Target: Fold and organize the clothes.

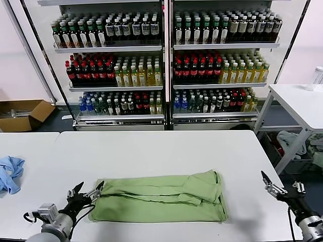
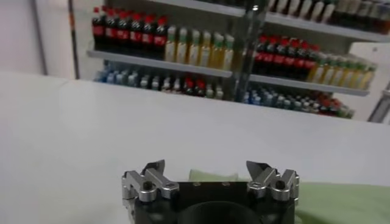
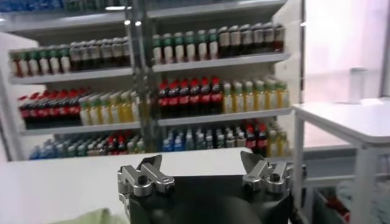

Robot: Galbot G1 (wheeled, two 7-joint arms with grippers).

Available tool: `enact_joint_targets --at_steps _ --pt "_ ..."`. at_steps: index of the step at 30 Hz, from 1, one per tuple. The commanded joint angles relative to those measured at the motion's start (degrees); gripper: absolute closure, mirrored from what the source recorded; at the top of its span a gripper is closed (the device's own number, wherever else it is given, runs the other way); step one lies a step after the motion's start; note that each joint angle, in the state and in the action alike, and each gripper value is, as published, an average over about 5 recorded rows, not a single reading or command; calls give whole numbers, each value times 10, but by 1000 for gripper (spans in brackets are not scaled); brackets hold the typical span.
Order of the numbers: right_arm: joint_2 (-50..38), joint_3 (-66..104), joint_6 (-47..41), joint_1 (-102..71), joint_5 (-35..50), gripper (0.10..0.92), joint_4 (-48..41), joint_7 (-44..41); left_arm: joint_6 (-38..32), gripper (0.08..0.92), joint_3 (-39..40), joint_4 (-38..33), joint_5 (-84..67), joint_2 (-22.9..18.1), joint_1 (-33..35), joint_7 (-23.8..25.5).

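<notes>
In the head view the polo shirt (image 1: 161, 196) lies on the white tabletop (image 1: 151, 151) as a long flat band, so I judge the lengthwise folds done and the crosswise fold still left; the left tool (image 1: 86, 192) is just beside its left end and the right tool (image 1: 278, 187) is well apart from its right end. In the left wrist view the left tool (image 2: 207, 172) stands wide open, holding nothing, with green cloth just behind it. In the right wrist view the right tool (image 3: 204, 168) is also wide open and empty.
</notes>
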Motion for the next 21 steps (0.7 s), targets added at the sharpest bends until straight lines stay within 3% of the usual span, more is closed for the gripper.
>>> enact_joint_targets --at_steps 1,12,21 --pt "4 29 15 -10 38 203 -6 13 28 177 64 2 26 -52 0 -110" --pt "2 21 5 -1 45 203 -10 16 39 202 77 4 34 -64 -4 -120" --pt "5 11 4 4 62 203 -12 19 22 448 87 5 68 -73 0 -108"
